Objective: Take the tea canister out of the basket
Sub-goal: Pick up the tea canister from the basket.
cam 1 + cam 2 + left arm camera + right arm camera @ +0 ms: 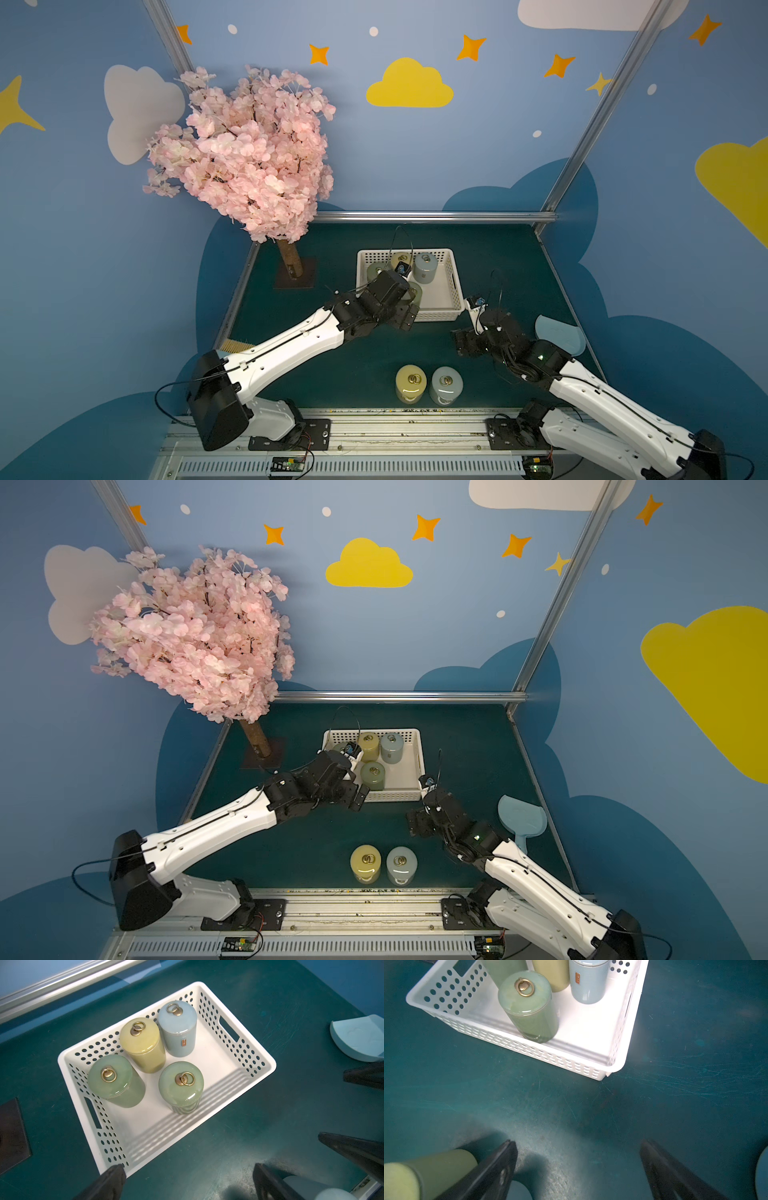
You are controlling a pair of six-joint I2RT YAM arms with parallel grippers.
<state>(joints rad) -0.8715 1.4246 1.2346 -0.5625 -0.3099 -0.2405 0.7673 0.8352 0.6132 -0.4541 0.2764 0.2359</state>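
— Blue walls with painted clouds and stars, a dark green bench (374,361) below. What shows in a top view?
— The white perforated plastic basket (456,286) sits mid-bench. My left fingers (409,318) hover by its near left corner; my right fingers (463,343) hang over bare bench, apart from it.
— And the left wrist?
— Left fingers (112,1180) spread wide, empty. Four stand upright in the basket: a green glazed tea canister with a brass ring lid (180,1086), a second green canister (112,1080), a yellow glazed canister (141,1041), a pale blue glazed canister (178,1022).
— Right wrist?
— Right fingers (500,1167) spread, empty too.
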